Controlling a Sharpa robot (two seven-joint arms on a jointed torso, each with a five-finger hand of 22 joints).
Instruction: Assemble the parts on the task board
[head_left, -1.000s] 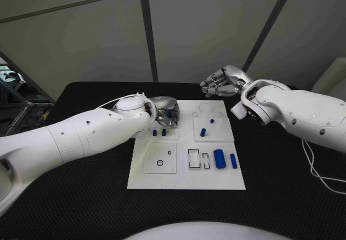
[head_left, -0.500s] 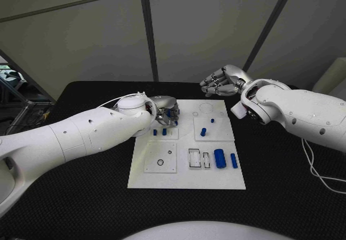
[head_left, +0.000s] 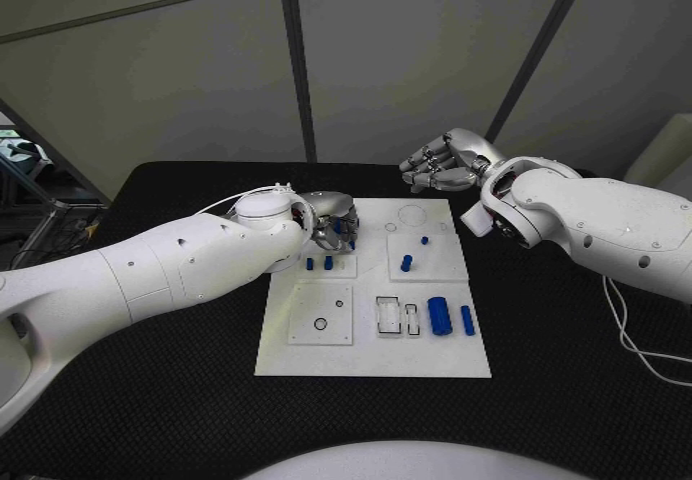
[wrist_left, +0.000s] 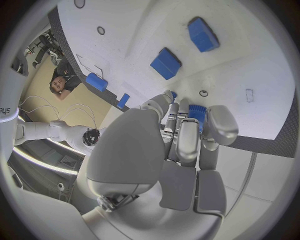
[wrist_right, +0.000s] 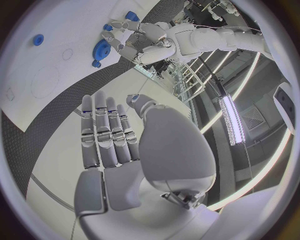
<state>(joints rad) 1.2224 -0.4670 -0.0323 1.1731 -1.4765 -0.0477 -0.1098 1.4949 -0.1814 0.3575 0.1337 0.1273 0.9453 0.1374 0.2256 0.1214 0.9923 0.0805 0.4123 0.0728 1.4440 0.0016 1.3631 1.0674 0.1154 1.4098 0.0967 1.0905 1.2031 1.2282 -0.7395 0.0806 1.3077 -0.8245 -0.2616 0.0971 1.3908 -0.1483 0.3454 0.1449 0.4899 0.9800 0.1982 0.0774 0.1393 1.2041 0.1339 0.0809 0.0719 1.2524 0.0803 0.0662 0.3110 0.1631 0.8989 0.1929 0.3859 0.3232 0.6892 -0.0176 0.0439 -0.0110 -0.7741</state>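
Silver left hand (head_left: 329, 222) pinches a small blue ribbed part (wrist_left: 197, 113) over the white task board's (head_left: 433, 355) upper left, likely to seat it; silver right hand (head_left: 446, 162) hovers curled, empty.

Matt white task board (head_left: 368, 350) lying on matt black table (head_left: 173, 400), glossy blue plastic parts (head_left: 438, 317), hands (head_left: 329, 222) gleaming silver metal

Probably a robotics lab: grey partition panels (head_left: 404, 70) behind a black table (head_left: 173, 400), ceiling strip lights (wrist_right: 230, 117).
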